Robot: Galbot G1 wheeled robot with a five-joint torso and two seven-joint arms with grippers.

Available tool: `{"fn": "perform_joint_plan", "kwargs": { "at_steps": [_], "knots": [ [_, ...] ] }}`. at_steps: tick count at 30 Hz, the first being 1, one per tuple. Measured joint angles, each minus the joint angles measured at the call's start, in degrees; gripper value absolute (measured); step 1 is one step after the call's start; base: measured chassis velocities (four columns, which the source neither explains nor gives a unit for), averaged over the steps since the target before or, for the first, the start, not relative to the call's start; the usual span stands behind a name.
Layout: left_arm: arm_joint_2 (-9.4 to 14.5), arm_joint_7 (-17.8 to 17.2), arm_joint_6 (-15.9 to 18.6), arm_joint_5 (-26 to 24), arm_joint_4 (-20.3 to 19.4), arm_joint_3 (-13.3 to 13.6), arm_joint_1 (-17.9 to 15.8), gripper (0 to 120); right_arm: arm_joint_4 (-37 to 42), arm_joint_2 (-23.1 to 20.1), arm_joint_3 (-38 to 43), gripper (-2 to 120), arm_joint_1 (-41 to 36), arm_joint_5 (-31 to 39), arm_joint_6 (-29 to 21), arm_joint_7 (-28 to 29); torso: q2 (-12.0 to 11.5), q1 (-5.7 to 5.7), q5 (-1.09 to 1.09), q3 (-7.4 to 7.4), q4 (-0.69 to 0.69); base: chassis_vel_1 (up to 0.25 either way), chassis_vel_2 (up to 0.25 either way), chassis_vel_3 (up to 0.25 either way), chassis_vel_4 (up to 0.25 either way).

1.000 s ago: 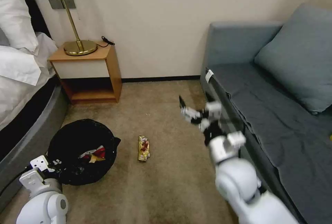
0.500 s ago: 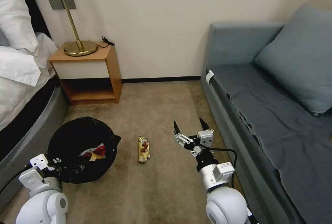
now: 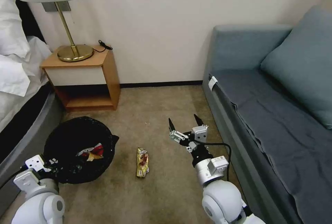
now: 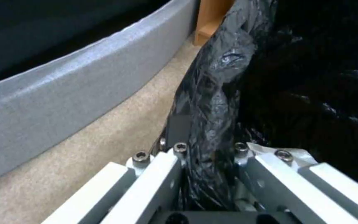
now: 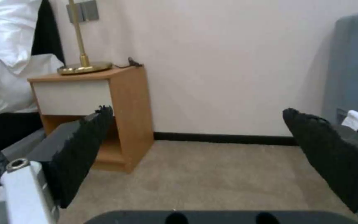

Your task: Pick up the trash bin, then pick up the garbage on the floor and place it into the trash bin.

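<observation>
The trash bin (image 3: 74, 137), wrapped in its crinkled black bag, sits low at my left by the bed, with red and yellow garbage (image 3: 91, 151) inside it. My left gripper (image 3: 45, 169) is shut on the bin's near rim; in the left wrist view the bag-covered rim (image 4: 212, 118) runs between the fingers. A yellow-red wrapper (image 3: 142, 162) lies on the carpet to the right of the bin. My right gripper (image 3: 184, 123) hovers open and empty above the floor, to the right of and slightly beyond the wrapper. Its black pads (image 5: 84, 146) point toward the wall.
A wooden nightstand (image 3: 84, 78) with a brass lamp (image 3: 71, 49) stands against the far wall. The bed (image 3: 20, 89) runs along the left, and a grey-blue sofa (image 3: 273, 113) fills the right. Bare carpet (image 3: 162, 106) lies between them.
My right arm swung down from beside the sofa to a spot still high above the carpet, right of and beyond the wrapper, fingers open. The head camera shifted slightly. The left gripper kept its hold on the bin.
</observation>
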Motion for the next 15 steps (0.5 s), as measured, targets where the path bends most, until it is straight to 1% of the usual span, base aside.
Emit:
{"fn": "perform_joint_plan", "kwargs": {
  "at_steps": [8,11,15],
  "knots": [
    [0.00,0.00,-0.26,0.08,0.49,0.11,-0.07,3,-0.78,0.15,-0.30,100,0.38,0.16,-0.10,0.00,0.00,0.00,0.00,0.00,-0.01,-0.060,0.063,0.059,-0.059],
    [0.00,0.00,-0.26,0.12,0.56,0.17,-0.13,3,-1.00,0.23,-0.37,100,0.44,0.11,-0.06,-0.02,0.00,0.00,0.00,-0.01,-0.01,-0.084,0.081,0.093,-0.055],
    [0.00,0.00,-0.29,0.20,0.69,0.24,-0.15,3,-1.24,0.26,-0.70,100,0.87,0.16,-0.06,0.18,0.00,0.00,0.00,0.00,-0.01,-0.099,0.103,0.112,-0.107]
  ]
}}
